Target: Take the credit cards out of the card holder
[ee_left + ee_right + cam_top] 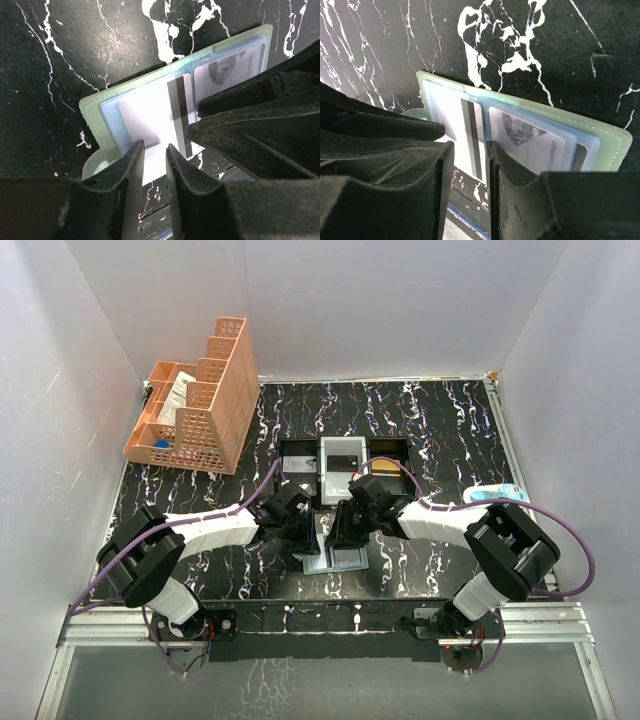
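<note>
Black marble table (450, 430), card holder (90, 120) lying open. Left gripper (154, 146) and right gripper (470, 144) are both narrowly parted over the striped card (155, 107), can't tell if either's got it. The robot should probably pinch square and slide slow.

Black, white-veined marble-pattern desk (450, 430); plain white panel walls (400, 300) on three sides; aluminium rail frame (560, 618) along near edge.

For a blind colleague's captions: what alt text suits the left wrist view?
An open pale green card holder lies on a black marble table, a white striped card in its blue sleeve. The left gripper has its jaws slightly apart at the card's edge; the right gripper fills the right side.
</note>
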Robot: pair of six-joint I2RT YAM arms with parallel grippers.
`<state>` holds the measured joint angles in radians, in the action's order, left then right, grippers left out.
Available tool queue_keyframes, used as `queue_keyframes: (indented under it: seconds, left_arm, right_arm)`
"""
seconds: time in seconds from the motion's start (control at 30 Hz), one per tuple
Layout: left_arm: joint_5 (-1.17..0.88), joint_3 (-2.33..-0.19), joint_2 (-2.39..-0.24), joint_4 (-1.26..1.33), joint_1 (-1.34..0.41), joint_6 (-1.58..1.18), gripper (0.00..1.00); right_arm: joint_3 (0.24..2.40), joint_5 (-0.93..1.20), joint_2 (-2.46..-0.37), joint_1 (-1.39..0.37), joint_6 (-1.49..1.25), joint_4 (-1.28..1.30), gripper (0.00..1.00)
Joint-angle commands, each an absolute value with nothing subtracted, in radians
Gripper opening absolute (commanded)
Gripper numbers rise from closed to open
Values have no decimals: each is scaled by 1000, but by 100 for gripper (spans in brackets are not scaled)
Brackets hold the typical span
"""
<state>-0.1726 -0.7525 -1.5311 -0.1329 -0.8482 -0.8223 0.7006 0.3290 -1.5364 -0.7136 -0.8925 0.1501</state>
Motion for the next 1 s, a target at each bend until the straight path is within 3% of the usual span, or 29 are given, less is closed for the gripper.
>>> queue_keyframes:
  seconds: [0.0,0.63,0.97]
  left_arm:
    - [-151,-718,-1537,-181,-853,-827,22]
    - [-137,-724,-1532,-200,-852,-827,19]
    - [-115,-715,-1489,-219,-853,-812,23]
  right_arm:
    - [730,224,-1550,-726,-882,211,30]
    - [674,392,-1546,-727,-922,14,21]
    - [750,204,-1488,-732,-860,250,24]
